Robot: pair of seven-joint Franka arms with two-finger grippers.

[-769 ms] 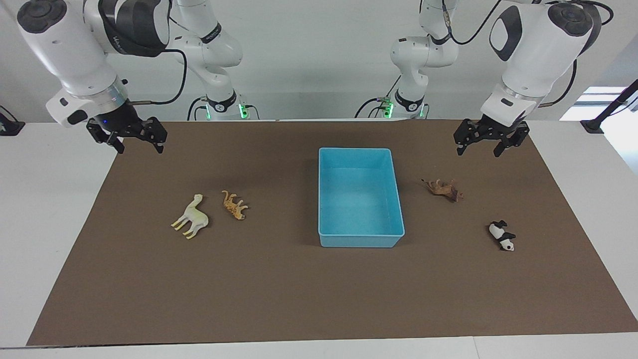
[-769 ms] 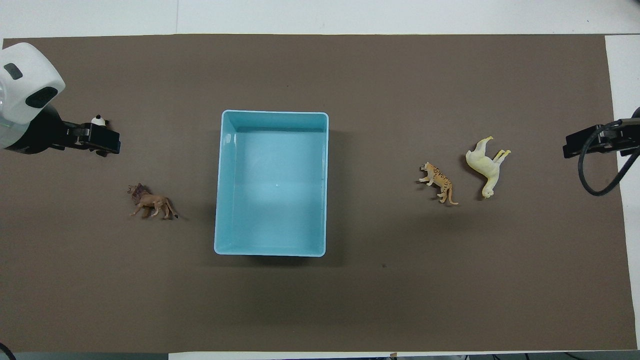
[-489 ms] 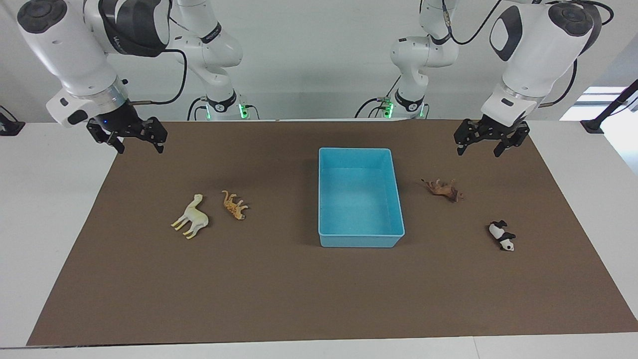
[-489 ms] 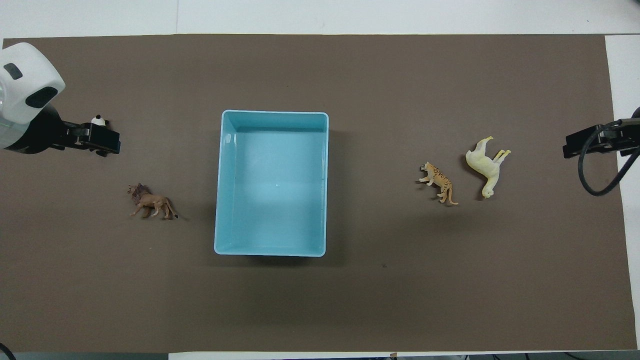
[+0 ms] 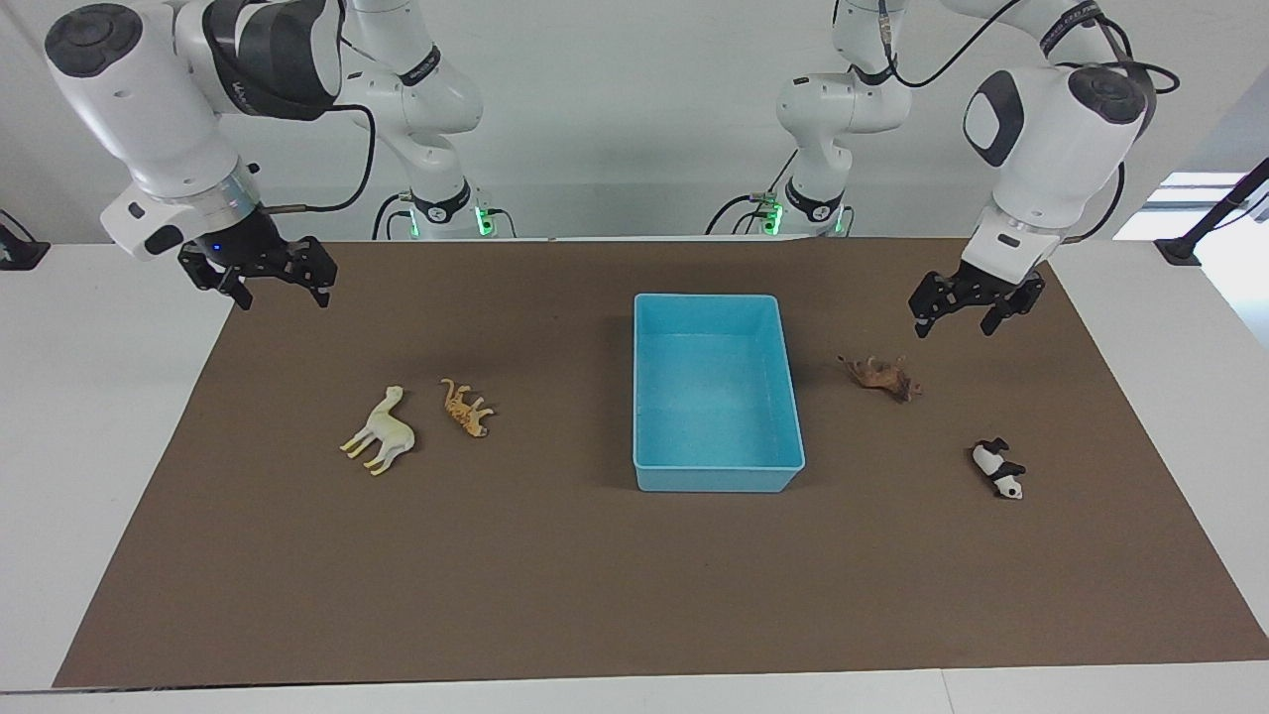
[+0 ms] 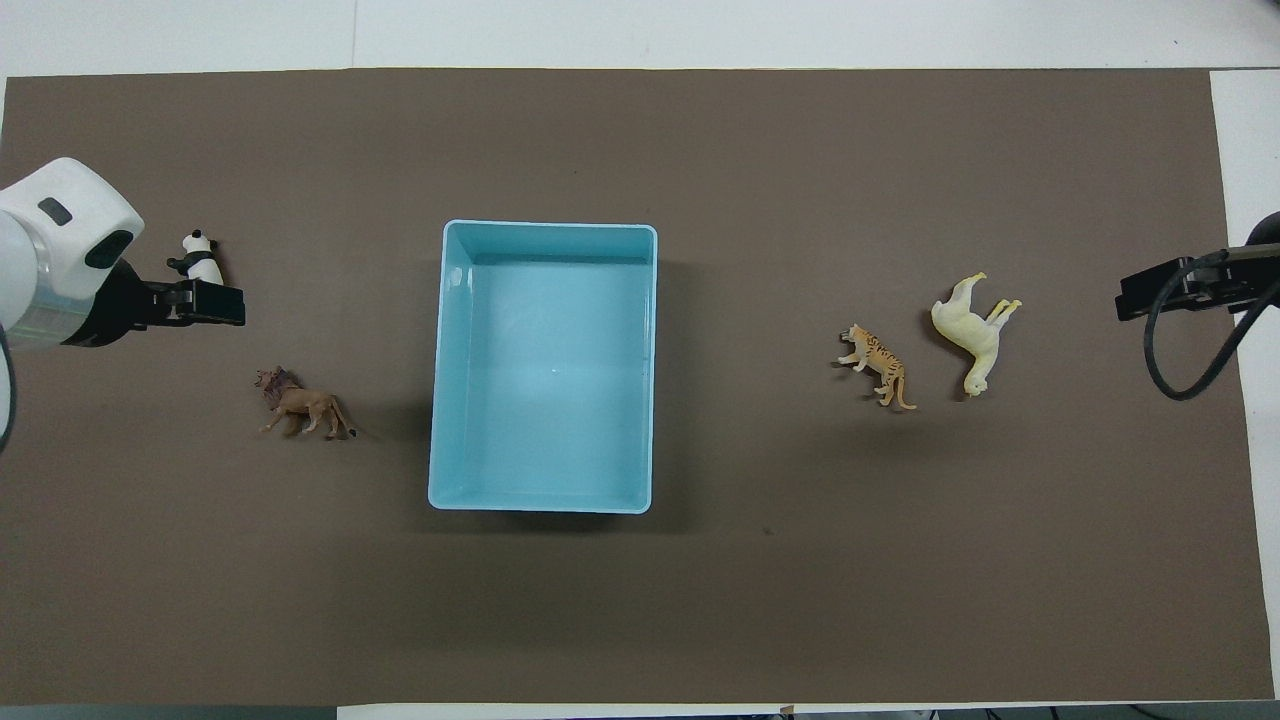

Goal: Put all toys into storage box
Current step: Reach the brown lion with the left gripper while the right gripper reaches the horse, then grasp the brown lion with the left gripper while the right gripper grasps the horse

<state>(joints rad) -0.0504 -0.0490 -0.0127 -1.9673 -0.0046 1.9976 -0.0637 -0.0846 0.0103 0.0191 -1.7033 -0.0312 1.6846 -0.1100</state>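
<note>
Storage box [image 5: 706, 296]: light blue, mid-table [image 5: 595, 595], nothing inside. Toys, four, all outside it, lying on their sides: cream llama [image 5: 382, 432] and orange spotted one [image 5: 467, 408] just beside each other toward the right arm's end; brown one [image 5: 882, 376] near the box toward the left arm's end; panda [image 5: 998, 469] farther from the robots than the brown one, well apart from the box. Left tool [image 5: 977, 309]: fingers spread, nothing held, raised over the table around the brown toy and the panda. Right tool [image 5: 268, 282]: fingers spread, nothing held, raised over the table edge at its own end, well apart from the llama. Likely hazards: flat-lying, thin-legged figures prone to skidding or twisting out of a pinch set too high or off-centre; llama and orange toy close enough for a nudge during either pick; release too early likely to drop a toy short of the low wall.
</note>
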